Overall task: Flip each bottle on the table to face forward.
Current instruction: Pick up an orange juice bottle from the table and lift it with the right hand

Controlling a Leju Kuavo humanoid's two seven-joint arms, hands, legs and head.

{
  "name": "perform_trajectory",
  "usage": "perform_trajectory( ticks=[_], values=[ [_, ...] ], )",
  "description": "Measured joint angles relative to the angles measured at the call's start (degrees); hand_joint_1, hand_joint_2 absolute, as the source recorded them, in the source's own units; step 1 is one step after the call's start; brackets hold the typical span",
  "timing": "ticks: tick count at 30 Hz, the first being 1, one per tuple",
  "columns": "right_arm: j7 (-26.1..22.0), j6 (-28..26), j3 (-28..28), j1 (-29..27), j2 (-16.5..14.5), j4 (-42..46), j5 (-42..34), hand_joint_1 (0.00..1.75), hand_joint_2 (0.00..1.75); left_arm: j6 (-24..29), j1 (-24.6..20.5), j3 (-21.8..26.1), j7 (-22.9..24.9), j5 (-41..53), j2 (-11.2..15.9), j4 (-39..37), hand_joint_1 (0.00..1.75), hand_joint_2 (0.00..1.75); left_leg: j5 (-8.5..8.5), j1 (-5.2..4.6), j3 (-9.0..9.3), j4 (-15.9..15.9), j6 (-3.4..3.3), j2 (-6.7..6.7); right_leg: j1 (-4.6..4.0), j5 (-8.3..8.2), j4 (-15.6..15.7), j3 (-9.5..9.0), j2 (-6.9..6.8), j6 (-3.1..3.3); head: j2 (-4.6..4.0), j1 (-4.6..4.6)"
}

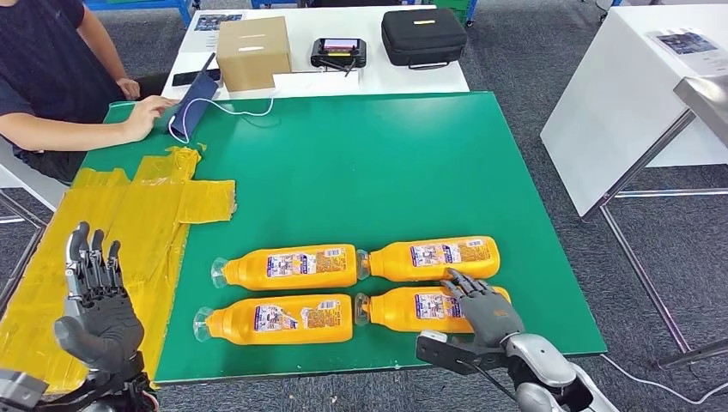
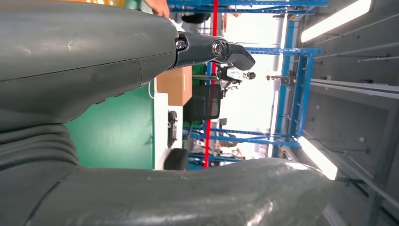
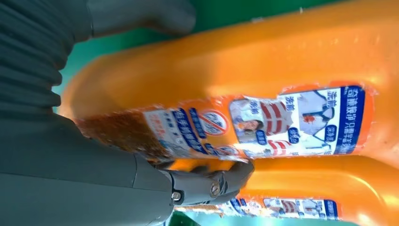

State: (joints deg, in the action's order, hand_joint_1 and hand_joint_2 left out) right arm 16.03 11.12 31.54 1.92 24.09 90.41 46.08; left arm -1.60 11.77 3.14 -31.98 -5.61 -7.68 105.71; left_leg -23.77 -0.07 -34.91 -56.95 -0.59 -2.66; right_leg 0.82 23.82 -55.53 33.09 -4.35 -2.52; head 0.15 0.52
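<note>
Right robot hand (image 1: pixel 482 307) resting on near-right bottle (image 1: pixel 412 309), fingers draped over it, grip uncertain; left robot hand (image 1: pixel 96 296) hovering empty, fingers apart, above yellow-taped tabletop (image 1: pixel 386 163).

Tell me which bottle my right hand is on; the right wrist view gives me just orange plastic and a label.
Observer: The near right bottle of four; the right hand lies over its base end.
Operator: And my left hand?
Observer: The left hand is raised beside the yellow tape, fingers apart, holding nothing.
Operator: Anyone close?
Observer: A person's hand rests at the far left corner of the table.
</note>
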Motion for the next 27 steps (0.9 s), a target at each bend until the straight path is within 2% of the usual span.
perform_trajectory(
  ticks=[7,23,27],
  values=[
    [0.37,1.13,2.15,3.48,-1.24,-3.65,-1.98,1.75,1.75,-2.99,0.94,3.07,-0.79,-1.09,0.51,-0.64,0.0,0.0,-0.09,0.06,0.38,0.01,0.02,-0.12,-0.02,0.03,0.02,-0.22,0.1,0.03,0.0,0.01],
    [0.02,1.06,5.35,7.94,-2.03,-8.72,-6.03,1.75,1.75,-5.19,-0.03,7.32,-1.39,-2.04,0.69,-2.76,0.0,0.0,-0.39,0.15,1.29,0.02,0.12,-0.68,-0.06,0.12,0.04,-0.85,0.51,0.18,0.0,0.01],
    [-0.23,-1.81,4.7,5.56,-0.15,-7.44,-7.77,1.75,1.75,-3.88,-0.53,6.77,-0.51,-0.49,0.41,-2.82,0.0,0.0,-0.46,0.15,1.39,0.01,0.07,-0.43,-0.03,0.28,0.07,-0.46,0.32,0.13,0.0,0.0]
  ],
)
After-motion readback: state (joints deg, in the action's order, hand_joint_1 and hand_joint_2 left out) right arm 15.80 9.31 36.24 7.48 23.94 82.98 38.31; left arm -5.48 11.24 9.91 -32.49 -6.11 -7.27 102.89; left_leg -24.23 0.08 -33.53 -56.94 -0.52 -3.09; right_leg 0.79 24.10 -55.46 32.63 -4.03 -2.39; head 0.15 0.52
